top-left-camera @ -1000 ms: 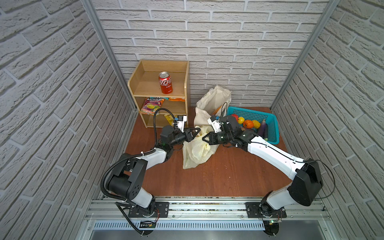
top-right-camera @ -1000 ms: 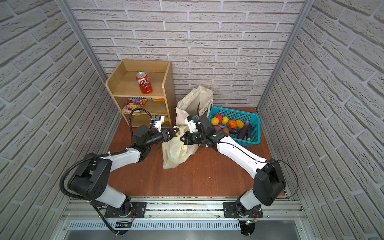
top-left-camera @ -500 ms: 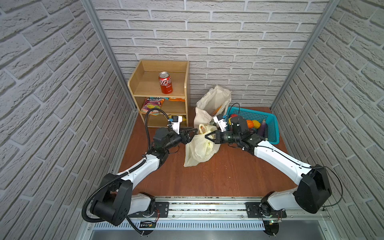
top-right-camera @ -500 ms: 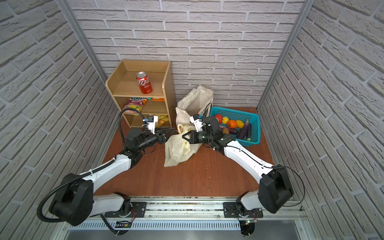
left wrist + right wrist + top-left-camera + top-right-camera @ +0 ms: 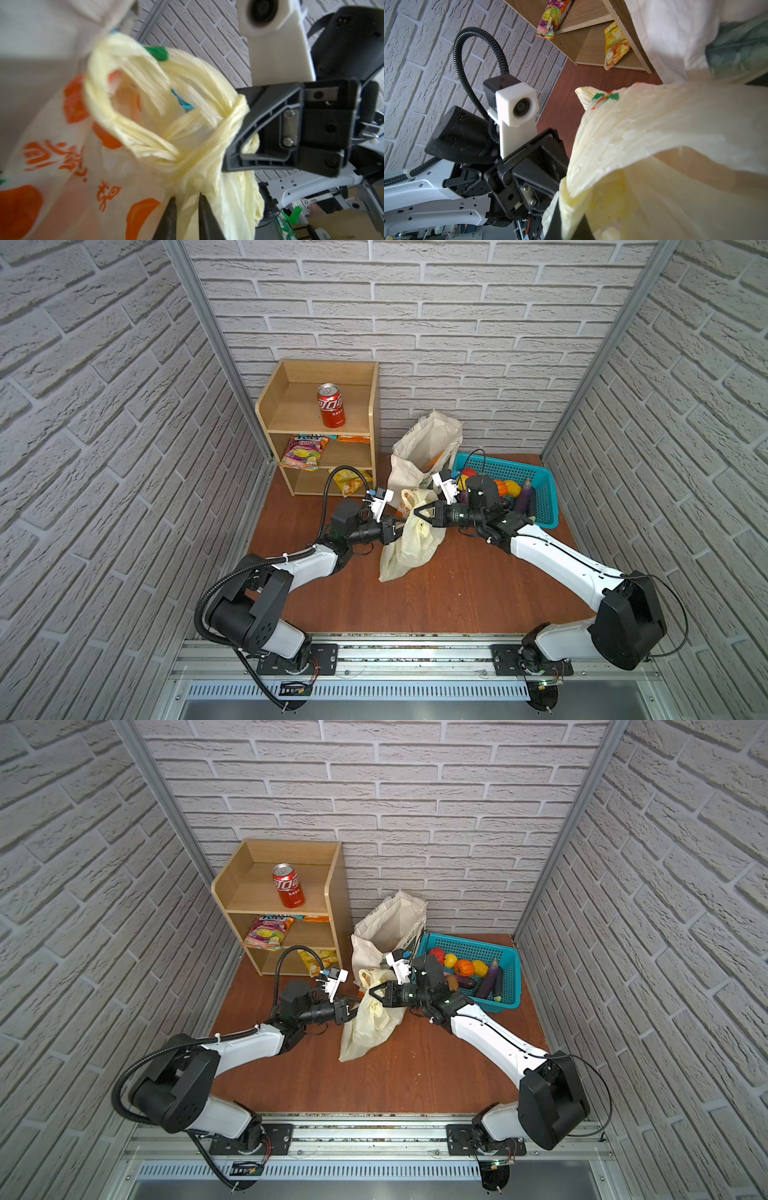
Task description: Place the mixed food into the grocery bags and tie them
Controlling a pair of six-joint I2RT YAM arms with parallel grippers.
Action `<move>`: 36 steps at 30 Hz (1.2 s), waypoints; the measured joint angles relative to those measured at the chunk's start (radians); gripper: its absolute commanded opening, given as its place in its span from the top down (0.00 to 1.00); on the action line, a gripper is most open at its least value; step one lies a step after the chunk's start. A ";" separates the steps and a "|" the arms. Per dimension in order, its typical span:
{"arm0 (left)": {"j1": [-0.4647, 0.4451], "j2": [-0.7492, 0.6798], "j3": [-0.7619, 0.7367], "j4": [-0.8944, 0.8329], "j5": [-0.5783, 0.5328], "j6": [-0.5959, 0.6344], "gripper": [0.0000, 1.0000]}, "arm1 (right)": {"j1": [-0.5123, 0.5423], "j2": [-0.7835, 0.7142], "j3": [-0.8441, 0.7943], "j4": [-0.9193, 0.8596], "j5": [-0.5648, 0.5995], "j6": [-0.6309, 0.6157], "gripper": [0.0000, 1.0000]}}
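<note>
The pale-yellow plastic grocery bag (image 5: pixel 409 545) (image 5: pixel 370 1029) is held up by its top above mid-table, with orange print on it. Its handles are twisted into a knot (image 5: pixel 199 160). My left gripper (image 5: pixel 401 526) (image 5: pixel 185 200) meets it from the left, its fingers nearly together on a bunch of plastic below the knot. From the right, my right gripper (image 5: pixel 417 512) (image 5: pixel 569 214) is shut on a handle strip. Behind stands the cream canvas tote (image 5: pixel 428 439) (image 5: pixel 390 923), mouth open, with something orange (image 5: pixel 435 459) inside. The mixed food is otherwise hidden.
A turquoise basket (image 5: pixel 540 506) of toy fruit and vegetables sits at the back right, close behind my right wrist. At the back left a wooden shelf unit (image 5: pixel 291 406) carries a red cola can (image 5: pixel 331 405) and snack packets (image 5: pixel 304 452).
My left gripper opened and drew back a little, then came right again and closed on the plastic bag by the knot. The right gripper kept its hold and barely moved.
</note>
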 measured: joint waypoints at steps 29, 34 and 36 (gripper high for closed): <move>-0.129 -0.094 -0.204 0.193 -0.288 0.032 0.80 | -0.232 0.113 -0.217 0.930 -0.479 0.424 0.94; -0.083 -0.268 -0.253 0.158 -0.367 0.068 0.61 | -0.255 0.264 -0.233 1.215 -0.507 0.626 0.95; -0.057 -0.359 -0.250 0.102 -0.396 0.097 0.51 | -0.260 0.279 -0.244 1.260 -0.506 0.665 0.94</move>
